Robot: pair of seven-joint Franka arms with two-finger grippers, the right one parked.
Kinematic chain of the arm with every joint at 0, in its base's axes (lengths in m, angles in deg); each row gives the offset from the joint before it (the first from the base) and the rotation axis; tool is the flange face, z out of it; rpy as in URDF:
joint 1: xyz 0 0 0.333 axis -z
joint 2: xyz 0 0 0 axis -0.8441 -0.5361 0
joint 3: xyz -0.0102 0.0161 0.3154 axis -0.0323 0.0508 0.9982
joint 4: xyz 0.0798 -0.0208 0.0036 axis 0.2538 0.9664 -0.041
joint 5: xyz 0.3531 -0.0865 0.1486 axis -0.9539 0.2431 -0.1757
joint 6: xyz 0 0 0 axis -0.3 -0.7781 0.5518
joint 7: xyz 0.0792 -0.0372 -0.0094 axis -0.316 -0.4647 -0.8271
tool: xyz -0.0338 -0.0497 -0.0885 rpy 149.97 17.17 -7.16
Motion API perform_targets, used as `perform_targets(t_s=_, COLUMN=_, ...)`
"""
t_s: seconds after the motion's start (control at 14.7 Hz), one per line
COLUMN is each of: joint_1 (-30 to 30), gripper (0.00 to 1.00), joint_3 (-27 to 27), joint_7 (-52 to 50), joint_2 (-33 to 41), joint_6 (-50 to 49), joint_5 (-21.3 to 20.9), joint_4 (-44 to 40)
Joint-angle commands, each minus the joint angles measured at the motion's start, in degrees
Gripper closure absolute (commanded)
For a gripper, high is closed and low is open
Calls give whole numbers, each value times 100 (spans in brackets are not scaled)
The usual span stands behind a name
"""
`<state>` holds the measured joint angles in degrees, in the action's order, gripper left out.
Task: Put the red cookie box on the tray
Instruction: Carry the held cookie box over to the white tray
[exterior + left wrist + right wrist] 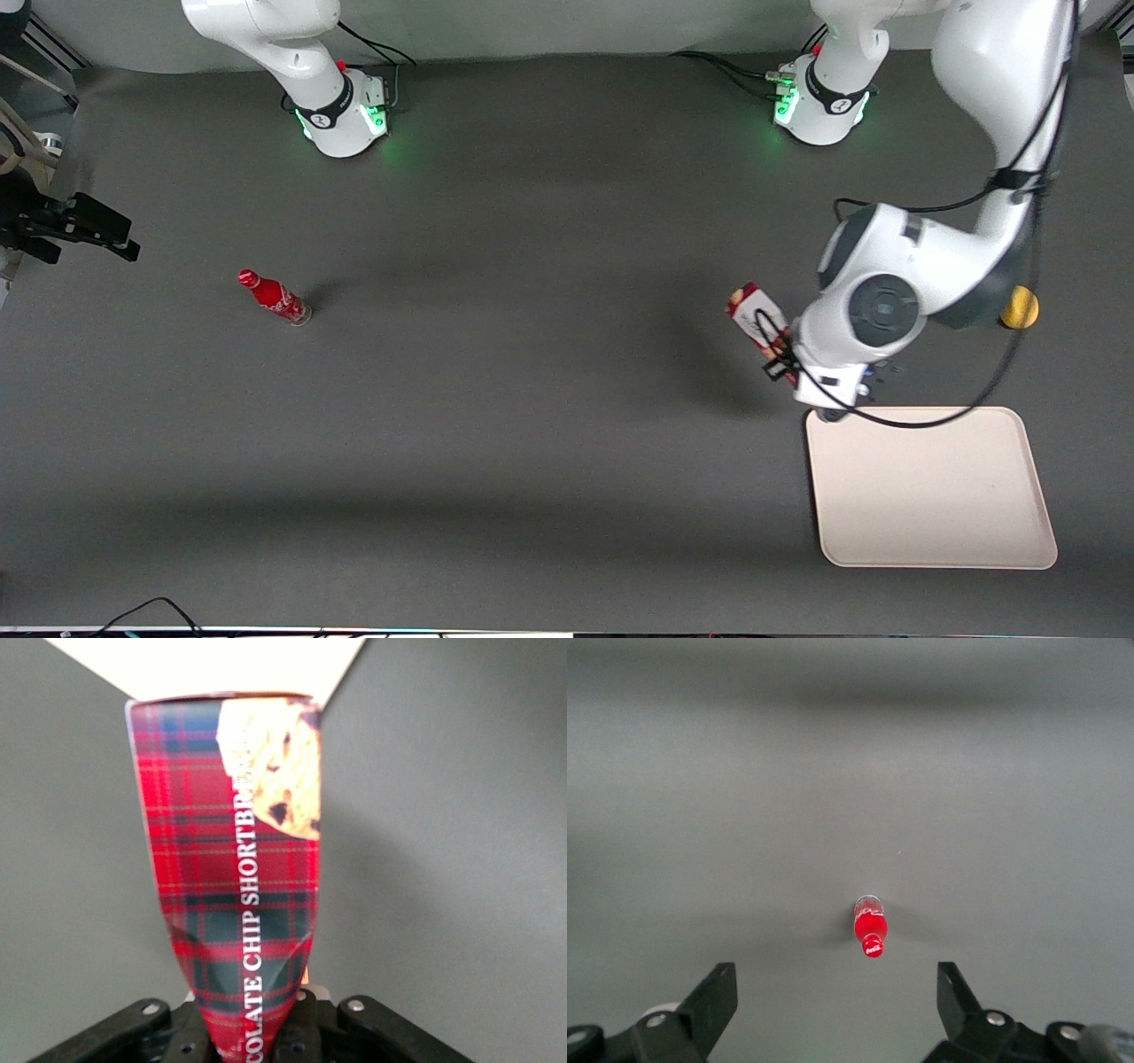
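A dark grey mat (532,399) is covering the whole table, and pale wall is showing along the edge farthest from the front camera, where the two white arm bases are standing with green lights glowing. A black cable (151,611) is lying at the mat's nearest edge.

The gripper (784,359) is hanging above the mat toward the working arm's end of the table, just beside the corner of the tray (930,487) that lies farthest from the front camera. Its jaws are closing narrowly on the red cookie box (757,323), pinching one end so hard that the carton is creasing there. In the wrist view the black fingers (354,1014) are sitting on either side of the crumpled end of the red cookie box (239,877), whose tartan print and cookie picture are stretching away from the camera. The box is riding tilted in the air, touching neither mat nor tray, with its free end pointing away from the tray.

The tray is lying flat on the mat nearer the front camera than the gripper, holding nothing. A small yellow object (1019,307) is sitting beside the working arm. A red bottle (275,299) is standing well apart, toward the parked arm's end.
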<state>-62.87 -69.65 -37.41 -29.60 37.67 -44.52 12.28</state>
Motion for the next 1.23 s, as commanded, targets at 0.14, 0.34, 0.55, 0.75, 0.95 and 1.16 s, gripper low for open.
perform_targets(t_s=0.14, joint_1=2, gripper=100, joint_3=1097, joint_7=2639, joint_2=5, joint_6=-1675, joint_5=534, joint_4=-1759)
perform_targets(t_s=0.34, joint_1=-42, gripper=100, joint_3=1984, joint_7=4545, joint_2=-118, joint_6=-1746, joint_5=745, joint_4=-2172)
perform_targets(t_s=0.55, joint_1=-60, gripper=100, joint_3=2724, joint_7=6113, joint_2=-608, joint_6=-1431, joint_5=736, joint_4=-2628)
perform_targets(t_s=0.75, joint_1=-147, gripper=100, joint_3=3112, joint_7=6992, joint_2=-1346, joint_6=-738, joint_5=728, joint_4=-2972)
perform_targets(t_s=0.95, joint_1=-349, gripper=100, joint_3=3130, joint_7=7643, joint_2=-2014, joint_6=220, joint_5=710, joint_4=-3043)
perform_targets(t_s=1.16, joint_1=-402, gripper=100, joint_3=3384, joint_7=8128, joint_2=-2569, joint_6=976, joint_5=701, joint_4=-3096)
